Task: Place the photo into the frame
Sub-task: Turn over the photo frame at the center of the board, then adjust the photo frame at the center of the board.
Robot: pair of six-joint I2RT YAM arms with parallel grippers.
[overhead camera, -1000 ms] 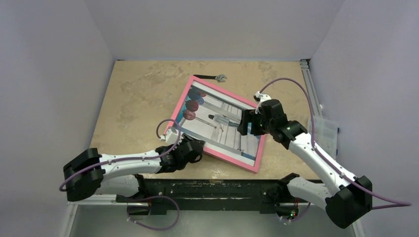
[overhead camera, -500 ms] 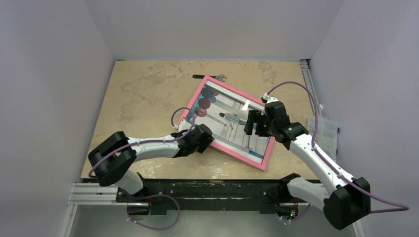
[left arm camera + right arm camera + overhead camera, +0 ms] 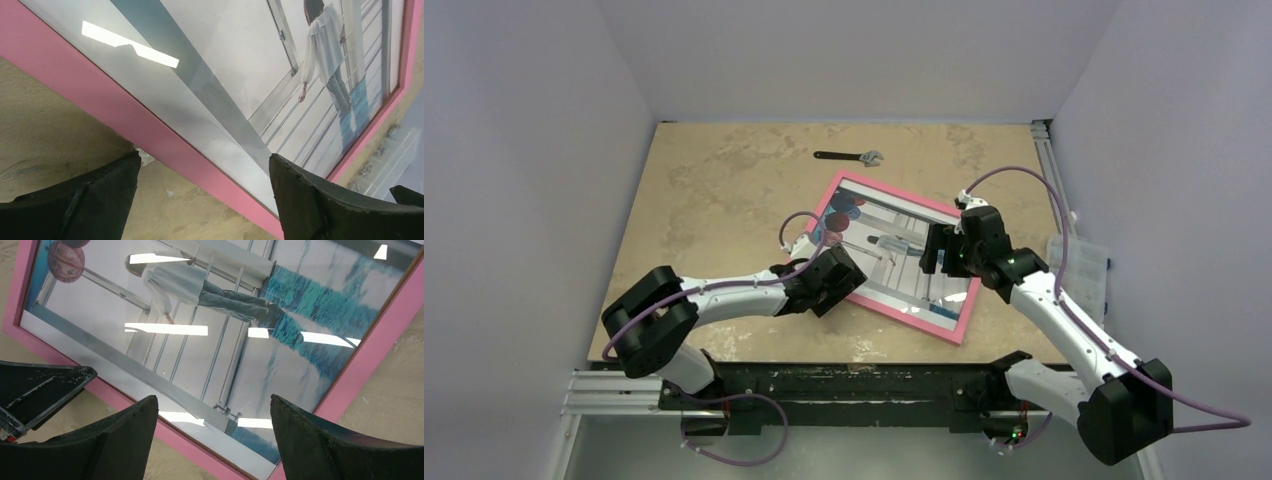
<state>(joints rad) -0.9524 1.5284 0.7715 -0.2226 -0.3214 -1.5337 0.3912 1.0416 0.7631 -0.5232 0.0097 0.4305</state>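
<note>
We are looking down on a tan table where the frame is lying flat, pink front up, turned at a diagonal right of the middle. The photo is showing through the clear pane: a person in white among pale blue columns, with red and blue balls toward the frame's left end. The picture is filling the whole opening, with pink border showing on every side we are able to see.

The left gripper is sitting at the frame's near-left edge with its jaws spread wide, one finger over bare table and the other over the pane, gripping nothing. The right gripper is hanging above the frame's right half, its jaws also well apart and empty.

We are judging the task as essentially finished: the photo is sitting inside the frame and neither gripper is holding it. The back is facing the table, so we are unable to tell whether anything is securing it there. Only drawing both arms clear seems to be remaining. A wrench is lying well apart on the far side.
</note>
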